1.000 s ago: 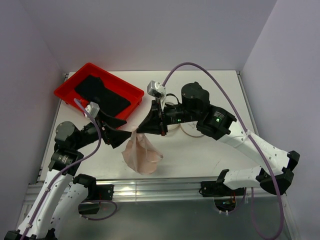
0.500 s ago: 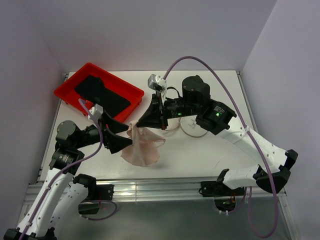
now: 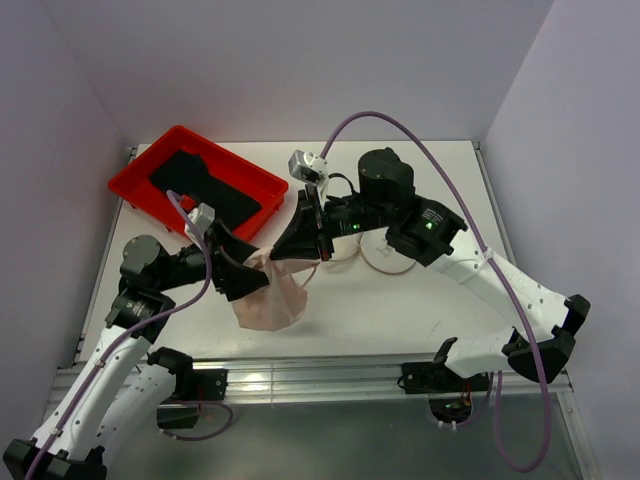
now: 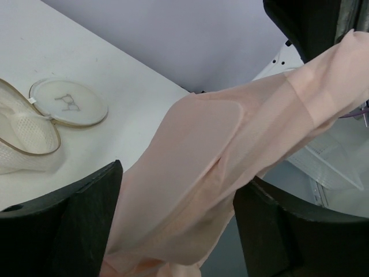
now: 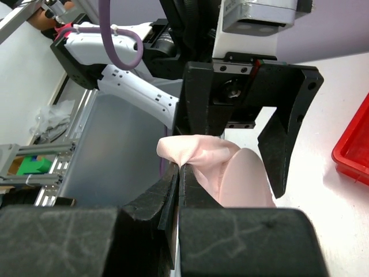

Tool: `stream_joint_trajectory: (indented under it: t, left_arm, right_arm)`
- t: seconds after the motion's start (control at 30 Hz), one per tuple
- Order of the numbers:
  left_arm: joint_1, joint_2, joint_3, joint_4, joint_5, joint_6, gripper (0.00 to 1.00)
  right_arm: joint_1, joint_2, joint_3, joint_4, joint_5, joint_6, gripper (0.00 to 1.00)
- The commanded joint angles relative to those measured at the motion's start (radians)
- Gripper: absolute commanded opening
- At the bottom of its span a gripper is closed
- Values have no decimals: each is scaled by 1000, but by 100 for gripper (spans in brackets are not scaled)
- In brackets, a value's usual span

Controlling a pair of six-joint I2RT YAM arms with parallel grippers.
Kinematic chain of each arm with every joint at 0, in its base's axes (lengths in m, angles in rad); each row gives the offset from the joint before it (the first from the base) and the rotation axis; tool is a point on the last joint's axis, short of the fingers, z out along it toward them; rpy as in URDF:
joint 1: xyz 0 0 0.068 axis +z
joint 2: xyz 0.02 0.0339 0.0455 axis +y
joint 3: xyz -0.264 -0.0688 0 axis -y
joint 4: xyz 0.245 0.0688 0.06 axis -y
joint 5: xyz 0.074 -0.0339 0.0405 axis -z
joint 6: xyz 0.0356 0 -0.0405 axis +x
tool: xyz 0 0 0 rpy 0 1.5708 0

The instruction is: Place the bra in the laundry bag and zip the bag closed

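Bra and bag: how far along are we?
Done: the bra is pinched up in the shut right hand. In hand: the open left hand brackets the hanging cloth, not gripping it. Left: the bag lies open on the table; the bra must go in, then zip.

We find no legible wording, numbers or brand names on any surface. The sole sign noted is a small grey line-drawn mark (image 4: 66, 103) on the flat face of the mesh bag (image 4: 86, 113), beyond and right of the left claw (image 4: 180, 184).
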Motion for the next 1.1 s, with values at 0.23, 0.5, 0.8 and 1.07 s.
stream_joint_trajectory:
  t: [0.23,0.5,0.8,1.07]
  left_arm:
    - [-45,1,37,-50,-106,55,26]
    - [-45,56,168,-193,-273,34,0]
    - [-45,132,224,-68,-227,-76,0]
    - [-46,100,268,-152,-278,29,0]
  right_arm:
    - [-18,-63,39,50,39,4,0]
    - [-30,-209,-182,115,563,86,83]
    - [-27,-379,-367,179,527,70,97]
    - [-26,-306,-377,180,586,95,93]
